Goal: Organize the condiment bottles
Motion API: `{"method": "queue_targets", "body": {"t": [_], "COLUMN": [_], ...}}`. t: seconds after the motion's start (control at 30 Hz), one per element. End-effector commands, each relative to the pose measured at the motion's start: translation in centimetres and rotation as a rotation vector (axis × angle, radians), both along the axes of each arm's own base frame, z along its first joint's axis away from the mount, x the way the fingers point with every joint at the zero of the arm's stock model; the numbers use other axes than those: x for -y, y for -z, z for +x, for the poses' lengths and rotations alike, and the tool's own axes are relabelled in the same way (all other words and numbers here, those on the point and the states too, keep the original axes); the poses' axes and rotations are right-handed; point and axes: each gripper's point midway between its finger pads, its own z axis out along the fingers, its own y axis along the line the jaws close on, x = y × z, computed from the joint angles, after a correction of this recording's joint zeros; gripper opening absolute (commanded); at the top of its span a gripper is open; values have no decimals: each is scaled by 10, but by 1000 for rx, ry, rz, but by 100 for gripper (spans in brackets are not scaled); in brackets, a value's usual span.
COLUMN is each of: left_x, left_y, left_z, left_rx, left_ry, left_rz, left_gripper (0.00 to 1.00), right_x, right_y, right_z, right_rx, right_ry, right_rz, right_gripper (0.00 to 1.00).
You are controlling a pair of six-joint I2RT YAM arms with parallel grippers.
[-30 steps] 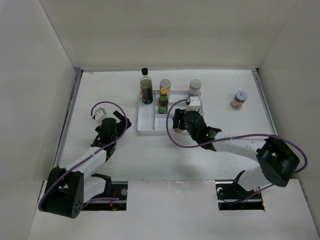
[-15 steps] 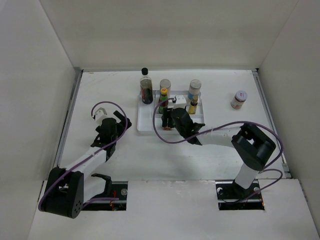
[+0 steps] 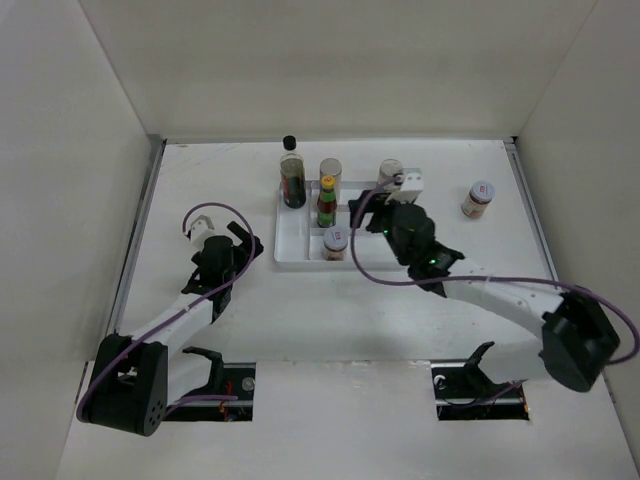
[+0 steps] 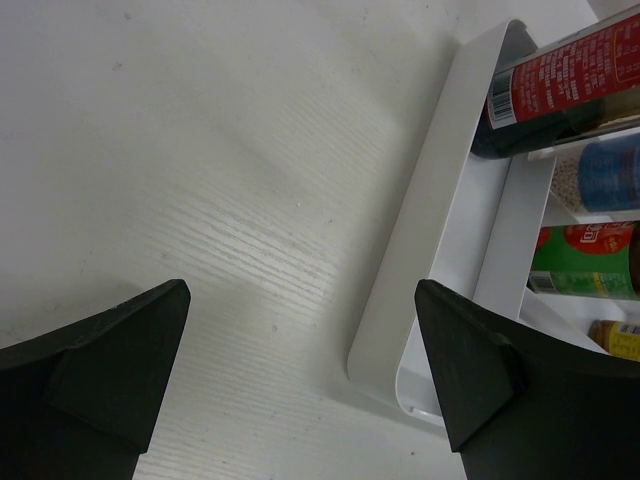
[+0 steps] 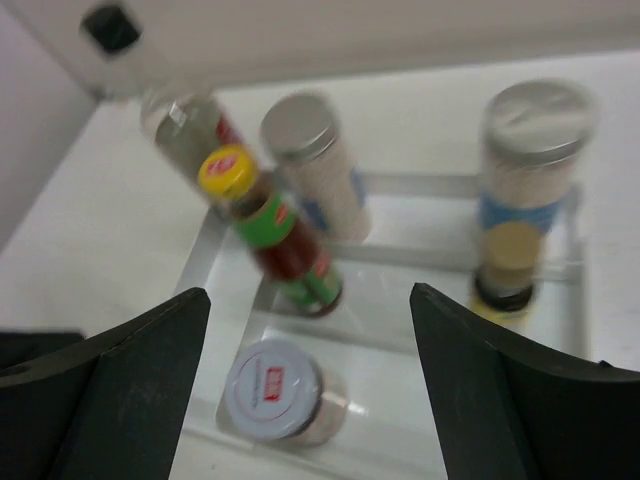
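Both grippers are hanging wide open and empty at the white divided tray (image 3: pixel 295 250).

The left gripper (image 4: pixel 300 335) is pointing at the tray's left rim, apart from it, with bare table (image 3: pixel 200 180) lying open to its left. The right arm is reaching in from the near right, and the right gripper (image 5: pixel 305 320) is hovering over the tray. The dark black-capped bottle (image 3: pixel 292 180), silver-lidded jar (image 3: pixel 331 172), red-sauce yellow-capped bottle (image 3: pixel 327 203), blue-labelled white jar (image 3: pixel 389 170), tiny yellow bottle (image 5: pixel 505 262) and one red-labelled jar (image 3: pixel 336 243) are standing in the tray. The other red-labelled jar (image 3: pixel 478 199) is standing well apart, near the table's right edge.
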Motion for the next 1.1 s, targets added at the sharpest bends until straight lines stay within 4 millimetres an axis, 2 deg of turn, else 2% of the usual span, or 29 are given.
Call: {"method": "queue_targets", "body": {"t": [0.0, 0.13, 0.27, 0.43, 0.6, 0.7, 0.8, 1.0, 1.07], "left_x": [0, -1, -6, -2, -1, -1, -1, -1, -1], "left_y": [-13, -18, -23, -18, -16, -15, -15, -12, -12], "left_z": [6, 3, 1, 3, 4, 5, 5, 7, 6], "left_rx": [62, 83, 107, 85, 79, 74, 72, 63, 63], "left_ry": [-6, -10, -33, -20, -17, -19, -20, -20, -18], "left_rz": [-19, -24, -17, -15, -15, -11, -9, -7, -9], "left_gripper": [100, 100, 100, 100, 100, 100, 100, 100, 100], "right_x": [74, 175, 245, 310, 328, 344, 344, 351, 346], "right_y": [-23, -20, -3, 9, 26, 39, 53, 83, 92], "right_z": [11, 21, 34, 57, 94, 106, 120, 127, 136], "right_rx": [70, 69, 27, -23, -114, -144, -184, -254, -281], "right_ry": [210, 510, 708, 873, 873, 902, 861, 845, 804], "right_rz": [47, 79, 54, 28, -18, -18, -20, -11, -12], "right_gripper": [88, 88, 88, 94, 100, 100, 100, 99, 98]}}
